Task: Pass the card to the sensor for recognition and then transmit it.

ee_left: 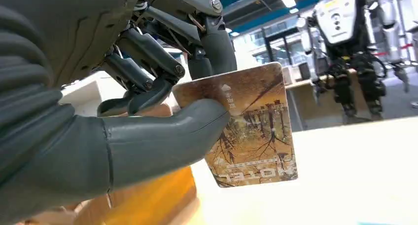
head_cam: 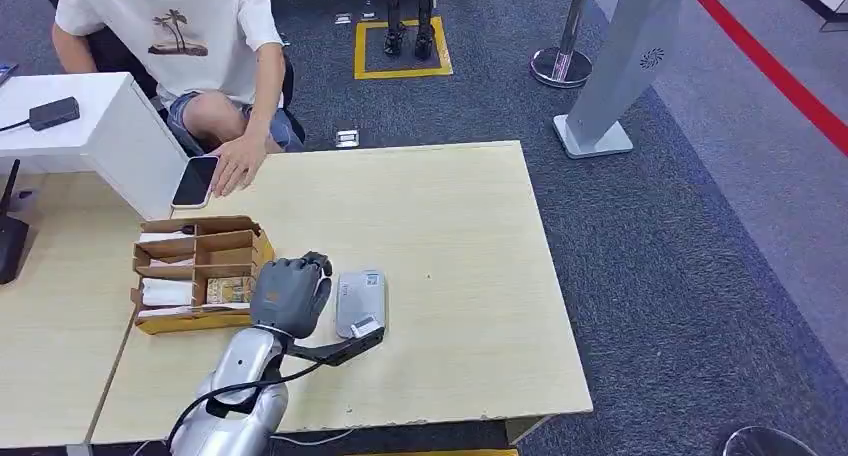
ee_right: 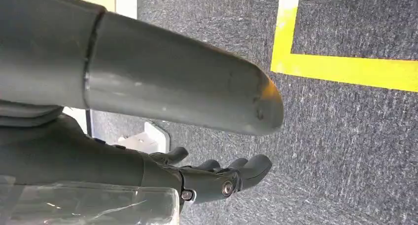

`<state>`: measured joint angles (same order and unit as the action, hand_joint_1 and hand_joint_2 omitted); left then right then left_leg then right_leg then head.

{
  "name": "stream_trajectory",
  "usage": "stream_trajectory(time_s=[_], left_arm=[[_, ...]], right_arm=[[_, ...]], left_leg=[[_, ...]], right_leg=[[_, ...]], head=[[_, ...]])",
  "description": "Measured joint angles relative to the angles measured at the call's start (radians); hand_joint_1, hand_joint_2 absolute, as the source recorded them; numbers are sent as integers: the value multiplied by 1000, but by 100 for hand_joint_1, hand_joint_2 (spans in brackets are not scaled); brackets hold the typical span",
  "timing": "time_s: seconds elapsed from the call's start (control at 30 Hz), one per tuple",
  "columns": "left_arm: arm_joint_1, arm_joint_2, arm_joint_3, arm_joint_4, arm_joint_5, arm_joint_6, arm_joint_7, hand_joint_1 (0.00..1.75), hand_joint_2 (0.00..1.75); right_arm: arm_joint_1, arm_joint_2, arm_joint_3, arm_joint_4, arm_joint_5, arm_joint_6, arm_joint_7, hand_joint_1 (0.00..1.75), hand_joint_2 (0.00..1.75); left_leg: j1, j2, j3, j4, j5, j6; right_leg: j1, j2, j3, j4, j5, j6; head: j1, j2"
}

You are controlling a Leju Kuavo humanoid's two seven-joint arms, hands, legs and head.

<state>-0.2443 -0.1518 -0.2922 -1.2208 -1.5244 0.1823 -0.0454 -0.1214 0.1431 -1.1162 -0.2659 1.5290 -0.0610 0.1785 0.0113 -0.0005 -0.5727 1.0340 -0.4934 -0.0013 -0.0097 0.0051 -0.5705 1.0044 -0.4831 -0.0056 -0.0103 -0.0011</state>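
Two hands belong to the robot, and they are in very different places. Its left hand (head_cam: 291,294) hovers over the pale wooden desk (head_cam: 460,276), between a cardboard organiser box (head_cam: 197,271) and a small grey sensor (head_cam: 360,303) that lies flat on the desk just to the hand's right. In the left wrist view this hand (ee_left: 123,136) grasps the card (ee_left: 256,131): the thick grey thumb (ee_left: 167,136) presses on the card's printed face while the darker fingers (ee_left: 148,82) close behind it. The card is brown and gold with a tree picture and the word HOTEL along one edge, and it is held up off the desk surface, close to the yellow side of the box. In the head view the card is hidden under the hand.

The right hand (ee_right: 217,178) hangs beside the body above grey carpet (ee_right: 345,151) marked with a yellow line (ee_right: 345,69); it holds nothing, its fingers gently curled and apart from the thumb (ee_right: 187,87).

The box has several compartments, with white cards and one patterned card inside. A person in a white T-shirt (head_cam: 190,36) sits at the far side of the desk, one hand (head_cam: 236,164) resting at a phone (head_cam: 195,181) lying on the desk edge. Another humanoid robot (ee_left: 350,42) stands in the background of the left wrist view.
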Motion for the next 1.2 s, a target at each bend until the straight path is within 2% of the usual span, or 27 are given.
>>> stream_trajectory(time_s=[0.23,0.37,0.43,0.47,0.83,0.9,1.0,1.2], left_arm=[[1,0,-2,2,0,0,0,175,175],[15,-4,-28,34,0,11,-8,175,175],[32,-3,-54,75,-2,32,-5,175,175],[31,-3,-68,106,-13,58,20,175,175],[31,-2,-67,134,-2,84,32,175,175],[34,-1,-56,112,34,89,34,175,175],[47,-2,-7,20,98,53,31,175,175],[61,-4,133,-171,186,24,22,175,175]], right_arm=[[0,0,0,0,0,0,0,0,0],[0,-2,0,1,0,0,-2,0,0],[0,-5,0,3,0,2,-3,0,0],[0,-5,0,5,0,4,-3,0,0],[1,-6,0,5,0,4,-5,0,0],[2,-6,0,5,-3,4,-8,0,0],[9,-6,0,5,-5,4,-9,0,0],[16,-6,0,5,-6,4,-6,0,0]], left_leg=[[0,0,0,0,0,0],[0,0,0,0,0,0],[0,0,0,0,0,0],[0,0,0,0,0,0],[0,0,0,0,0,0],[0,0,0,0,0,0],[0,0,0,0,0,0],[0,0,0,0,0,0]], right_leg=[[0,0,0,0,0,0],[0,0,0,0,0,0],[0,0,0,0,0,0],[0,0,0,0,0,0],[0,0,1,0,0,0],[0,0,1,0,0,0],[0,0,1,0,0,0],[0,0,1,0,0,0]], head=[[0,0],[0,0],[0,0],[0,0],[0,0],[0,0],[0,0],[0,0]])
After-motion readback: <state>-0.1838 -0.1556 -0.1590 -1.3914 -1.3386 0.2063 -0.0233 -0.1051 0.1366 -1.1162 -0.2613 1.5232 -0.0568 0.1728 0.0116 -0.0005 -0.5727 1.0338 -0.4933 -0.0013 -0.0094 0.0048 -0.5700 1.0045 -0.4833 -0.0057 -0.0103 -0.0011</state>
